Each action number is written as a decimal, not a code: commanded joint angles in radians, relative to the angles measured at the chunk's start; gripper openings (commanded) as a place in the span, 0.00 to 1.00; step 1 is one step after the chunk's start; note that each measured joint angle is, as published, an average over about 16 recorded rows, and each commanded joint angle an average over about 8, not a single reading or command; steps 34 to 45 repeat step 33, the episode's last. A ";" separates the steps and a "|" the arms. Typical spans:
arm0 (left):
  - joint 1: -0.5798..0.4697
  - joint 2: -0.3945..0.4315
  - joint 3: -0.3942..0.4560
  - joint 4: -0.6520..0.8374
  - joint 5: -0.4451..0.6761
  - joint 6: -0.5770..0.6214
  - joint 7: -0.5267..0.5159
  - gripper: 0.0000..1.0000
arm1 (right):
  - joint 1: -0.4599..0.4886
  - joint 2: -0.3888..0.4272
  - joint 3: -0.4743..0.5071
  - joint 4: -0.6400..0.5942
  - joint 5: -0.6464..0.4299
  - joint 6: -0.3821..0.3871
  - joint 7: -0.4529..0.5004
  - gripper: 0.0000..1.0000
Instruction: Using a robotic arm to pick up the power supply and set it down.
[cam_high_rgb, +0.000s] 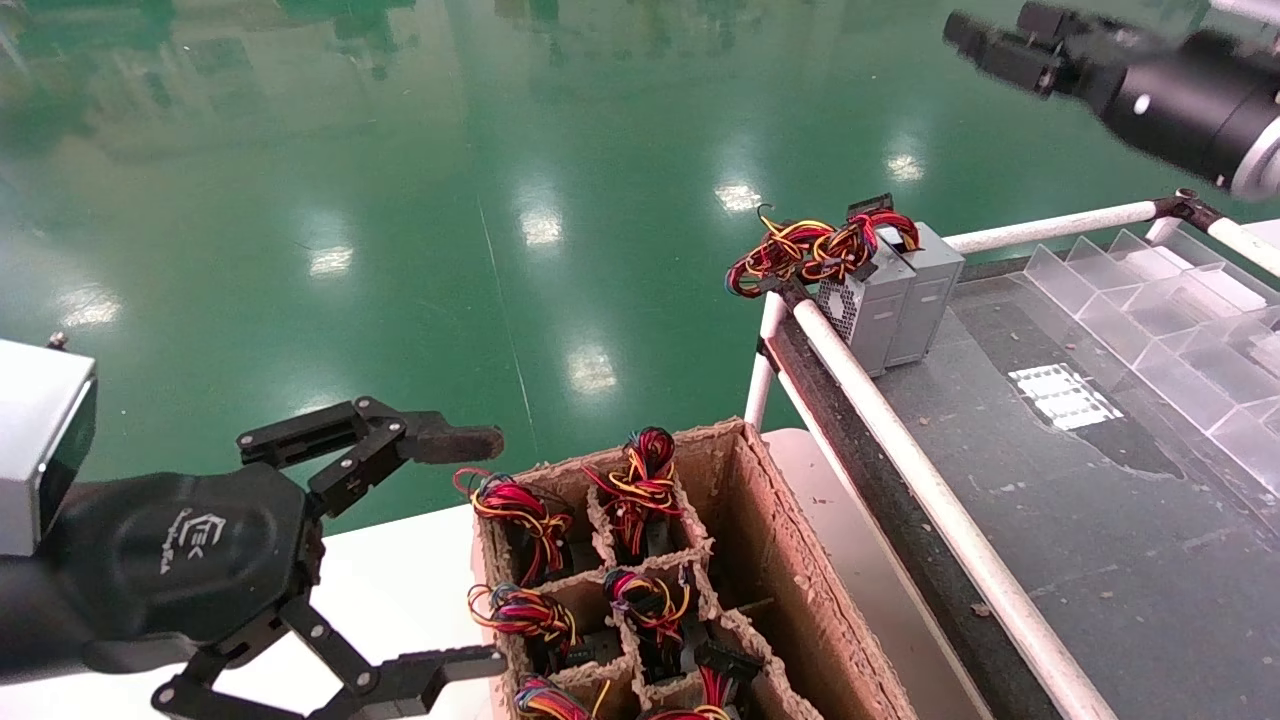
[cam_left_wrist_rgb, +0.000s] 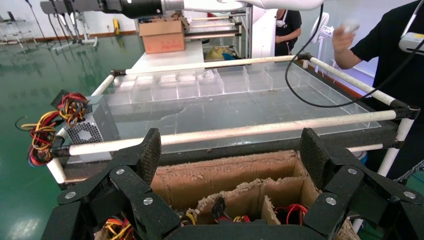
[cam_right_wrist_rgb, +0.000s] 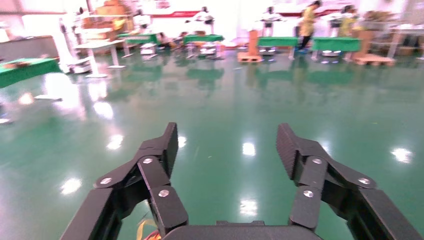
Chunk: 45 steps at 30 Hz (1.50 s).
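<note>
The power supply (cam_high_rgb: 928, 290), a plain grey metal box, stands at the far left corner of the dark table (cam_high_rgb: 1100, 520). A like grey unit with a vent face (cam_high_rgb: 845, 300) (cam_left_wrist_rgb: 92, 131) is pressed against it. Red, yellow and black wires (cam_high_rgb: 815, 250) spill over their tops. My left gripper (cam_high_rgb: 485, 550) (cam_left_wrist_rgb: 231, 145) is open and empty, level with the cardboard box (cam_high_rgb: 790, 560) (cam_left_wrist_rgb: 225, 172) of wire-topped units and to its left. My right gripper (cam_high_rgb: 985, 35) (cam_right_wrist_rgb: 227, 137) hangs open and empty high over the green floor, beyond the two units.
A white pipe rail (cam_high_rgb: 900, 440) (cam_left_wrist_rgb: 240, 131) edges the dark table between the box and the units. Clear plastic dividers (cam_high_rgb: 1150, 310) line its right side. The box sits on a white surface (cam_high_rgb: 400, 570). A person in black (cam_left_wrist_rgb: 395, 45) stands at the table's right end in my left wrist view.
</note>
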 joint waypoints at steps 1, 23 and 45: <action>0.000 0.000 -0.001 0.000 0.001 0.000 0.000 1.00 | -0.023 0.014 0.008 0.038 0.008 -0.019 0.010 1.00; 0.000 0.000 0.000 0.000 0.000 0.000 0.000 1.00 | -0.312 0.178 0.100 0.508 0.091 -0.242 0.121 1.00; 0.000 0.000 0.001 0.000 0.000 0.000 0.000 1.00 | -0.422 0.241 0.135 0.688 0.123 -0.328 0.164 1.00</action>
